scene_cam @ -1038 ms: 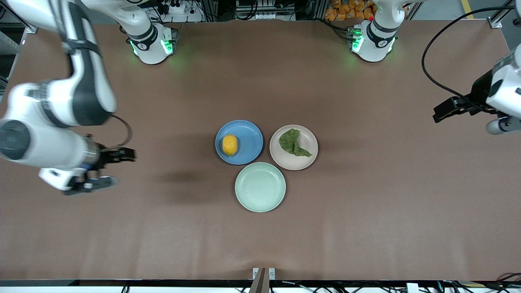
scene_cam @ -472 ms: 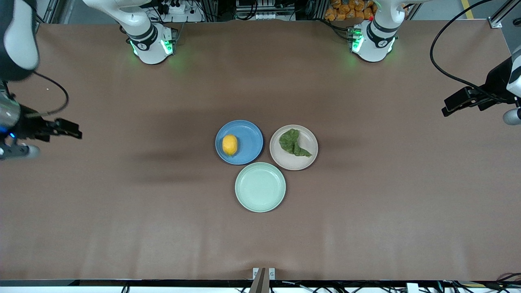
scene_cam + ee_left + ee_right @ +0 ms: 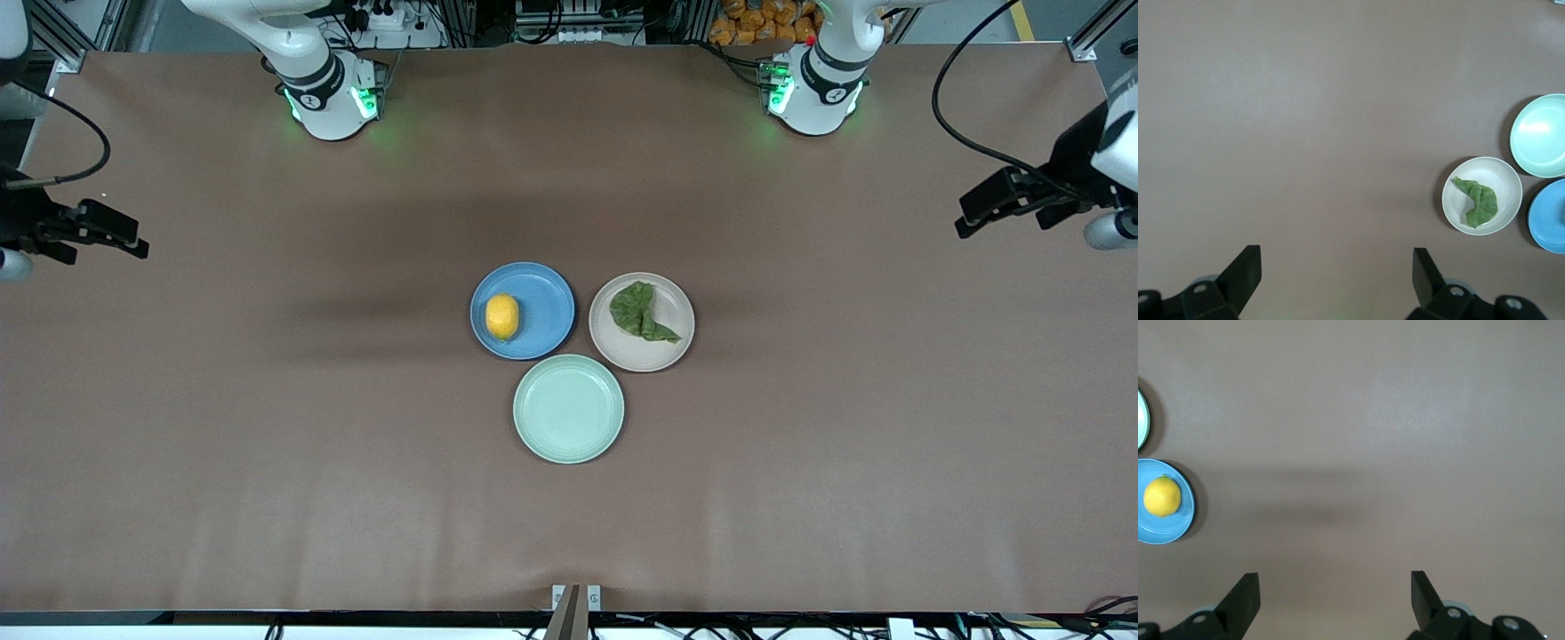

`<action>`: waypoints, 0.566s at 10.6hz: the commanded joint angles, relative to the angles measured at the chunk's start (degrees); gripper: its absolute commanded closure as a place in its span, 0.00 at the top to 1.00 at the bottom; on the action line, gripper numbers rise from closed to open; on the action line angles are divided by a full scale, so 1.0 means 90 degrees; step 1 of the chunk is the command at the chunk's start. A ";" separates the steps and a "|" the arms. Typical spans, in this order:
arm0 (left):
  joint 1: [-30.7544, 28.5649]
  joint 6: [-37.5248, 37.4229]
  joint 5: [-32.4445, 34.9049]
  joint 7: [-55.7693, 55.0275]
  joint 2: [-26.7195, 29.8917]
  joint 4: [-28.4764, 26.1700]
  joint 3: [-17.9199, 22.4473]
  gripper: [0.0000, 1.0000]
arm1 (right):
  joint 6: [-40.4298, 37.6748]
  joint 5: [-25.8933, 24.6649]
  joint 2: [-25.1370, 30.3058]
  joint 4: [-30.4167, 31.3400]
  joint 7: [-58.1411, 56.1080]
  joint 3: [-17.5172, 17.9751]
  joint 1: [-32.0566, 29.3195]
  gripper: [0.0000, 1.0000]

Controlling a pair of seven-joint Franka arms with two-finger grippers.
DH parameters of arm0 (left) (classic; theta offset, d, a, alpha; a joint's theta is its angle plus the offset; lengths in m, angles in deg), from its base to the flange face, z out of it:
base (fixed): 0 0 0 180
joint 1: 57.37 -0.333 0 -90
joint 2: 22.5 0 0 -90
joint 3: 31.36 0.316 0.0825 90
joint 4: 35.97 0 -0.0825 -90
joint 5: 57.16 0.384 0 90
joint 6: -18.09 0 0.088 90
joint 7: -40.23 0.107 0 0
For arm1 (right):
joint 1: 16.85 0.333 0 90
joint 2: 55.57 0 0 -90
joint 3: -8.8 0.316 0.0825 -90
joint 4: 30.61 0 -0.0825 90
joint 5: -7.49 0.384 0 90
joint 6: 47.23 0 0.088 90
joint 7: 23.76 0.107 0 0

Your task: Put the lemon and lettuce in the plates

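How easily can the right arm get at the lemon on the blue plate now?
Probably easily. The lemon lies uncovered on the blue plate, and only bare table separates it from the open right claw at that arm's end.

- lemon [image 3: 502, 316] lies in one plate [image 3: 542, 298], on the part of it toward the right arm's end
- lettuce [image 3: 641, 312] lies in second plate [image 3: 671, 348], just beside the first, toward the left arm's end
- third plate [image 3: 568, 409] nearer the front camera, tucked between the two, close to both
- all three mid-table [image 3: 267, 489]
- right gripper [image 3: 124, 240] over the right arm's end of the table, left gripper [image 3: 973, 213] over the left arm's end, both well apart from the plates
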State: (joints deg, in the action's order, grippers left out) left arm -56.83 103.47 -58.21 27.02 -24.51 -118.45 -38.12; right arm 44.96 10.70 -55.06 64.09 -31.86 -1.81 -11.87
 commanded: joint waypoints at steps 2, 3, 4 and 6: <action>-0.0001 -0.0073 0.0185 0.0557 0.0077 -0.0005 -0.0040 1.00 | -0.0475 -0.0092 0.0275 -0.0246 0.0001 0.0124 -0.0202 1.00; -0.0011 -0.0063 0.0282 0.0724 0.0067 0.0004 -0.0021 1.00 | -0.0730 -0.0122 0.0255 -0.0432 0.0001 0.0124 -0.0221 1.00; -0.0021 -0.0063 0.0312 0.0783 0.0067 0.0005 -0.0011 1.00 | -0.1022 -0.0122 0.0245 -0.0473 0.0001 0.0124 -0.0221 1.00; -0.0040 -0.0063 0.0254 0.0794 0.0038 0.0005 -0.0001 1.00 | -0.1094 -0.0054 0.0216 -0.0512 0.0011 0.0124 -0.0202 1.00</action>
State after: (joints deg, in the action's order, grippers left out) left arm -57.06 103.44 -56.66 32.50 -24.47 -118.47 -38.23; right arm 36.20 10.44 -52.93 60.26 -31.86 -1.75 -12.66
